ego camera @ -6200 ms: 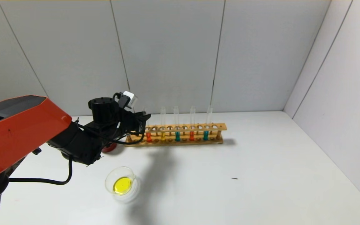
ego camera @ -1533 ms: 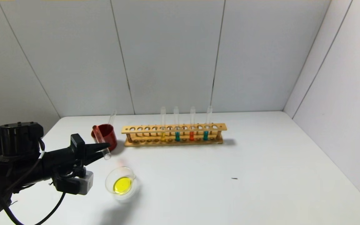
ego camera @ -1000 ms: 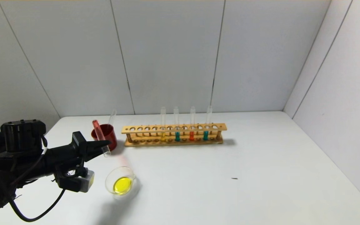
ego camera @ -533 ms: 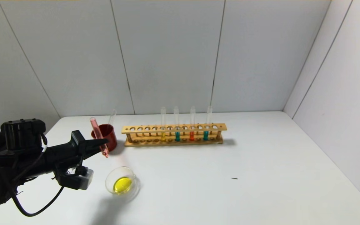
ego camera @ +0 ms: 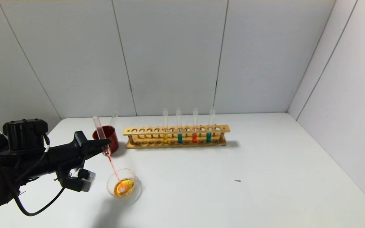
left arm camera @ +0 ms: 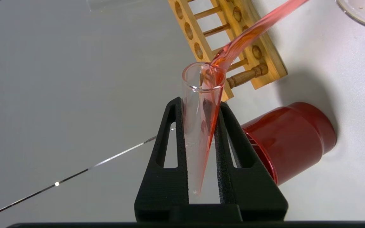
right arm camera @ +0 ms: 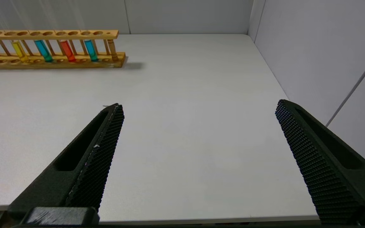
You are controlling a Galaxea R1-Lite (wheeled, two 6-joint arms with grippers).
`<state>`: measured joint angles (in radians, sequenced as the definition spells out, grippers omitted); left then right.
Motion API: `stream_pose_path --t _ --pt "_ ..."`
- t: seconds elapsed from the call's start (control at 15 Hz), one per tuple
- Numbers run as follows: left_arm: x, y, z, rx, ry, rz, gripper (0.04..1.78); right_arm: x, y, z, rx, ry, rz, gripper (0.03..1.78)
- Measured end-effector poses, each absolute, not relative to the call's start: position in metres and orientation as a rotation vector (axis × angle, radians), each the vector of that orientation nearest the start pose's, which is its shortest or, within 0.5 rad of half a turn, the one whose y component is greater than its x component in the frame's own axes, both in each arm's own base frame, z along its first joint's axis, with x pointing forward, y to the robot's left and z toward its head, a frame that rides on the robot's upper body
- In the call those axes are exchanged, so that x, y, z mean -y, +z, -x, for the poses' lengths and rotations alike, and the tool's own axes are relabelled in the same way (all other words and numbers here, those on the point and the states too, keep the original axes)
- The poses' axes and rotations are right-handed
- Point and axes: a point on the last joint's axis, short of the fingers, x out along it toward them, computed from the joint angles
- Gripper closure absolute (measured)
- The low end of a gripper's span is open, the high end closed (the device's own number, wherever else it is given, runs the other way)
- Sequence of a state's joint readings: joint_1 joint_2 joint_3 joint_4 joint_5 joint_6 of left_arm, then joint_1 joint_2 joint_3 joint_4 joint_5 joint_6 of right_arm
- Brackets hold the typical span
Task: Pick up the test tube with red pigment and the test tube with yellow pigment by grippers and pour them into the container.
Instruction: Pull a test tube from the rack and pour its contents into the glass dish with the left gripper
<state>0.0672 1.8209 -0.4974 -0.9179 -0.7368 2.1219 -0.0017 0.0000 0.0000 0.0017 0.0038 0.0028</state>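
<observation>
My left gripper [ego camera: 107, 144] is shut on the test tube with red pigment [ego camera: 99, 129], tilted mouth down above the container [ego camera: 112, 189]. A thin red stream [ego camera: 114, 167] runs from the tube's mouth into the dish, whose liquid looks orange. In the left wrist view the fingers clamp the tube [left arm camera: 198, 126], and red liquid leaves its lip. A test tube with yellow pigment [ego camera: 165, 137] and a second red one [ego camera: 194, 136] stand in the wooden rack [ego camera: 138, 130]. My right gripper [right arm camera: 198, 107] is open and empty over the table's near right edge, outside the head view.
A dark red cup [ego camera: 110, 140] holding an empty clear tube [ego camera: 114, 117] stands just behind my left gripper, left of the rack. Two teal tubes [ego camera: 179, 137] also stand in the rack. Grey walls close the table at the back and right.
My left gripper has tipped the red tube further, mouth down. Red liquid now streams into the dish, and the dish's yellow liquid has turned orange.
</observation>
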Motion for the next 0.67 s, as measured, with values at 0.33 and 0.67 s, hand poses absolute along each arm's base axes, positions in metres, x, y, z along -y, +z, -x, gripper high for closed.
stream_pose_path --t 0.33,0.67 --pt "-0.0012 0.1017 -0.2803 0.458 -0.763 -1.856 1.52 -0.0001 0.0753 0.0228 -0.002 0.003 -0.003 0.06" --pt "0.005 0.1018 -0.2835 0.468 -0.763 -1.871 1.52 -0.0001 0.0753 0.0228 -0.002 0.002 -0.003 0.06"
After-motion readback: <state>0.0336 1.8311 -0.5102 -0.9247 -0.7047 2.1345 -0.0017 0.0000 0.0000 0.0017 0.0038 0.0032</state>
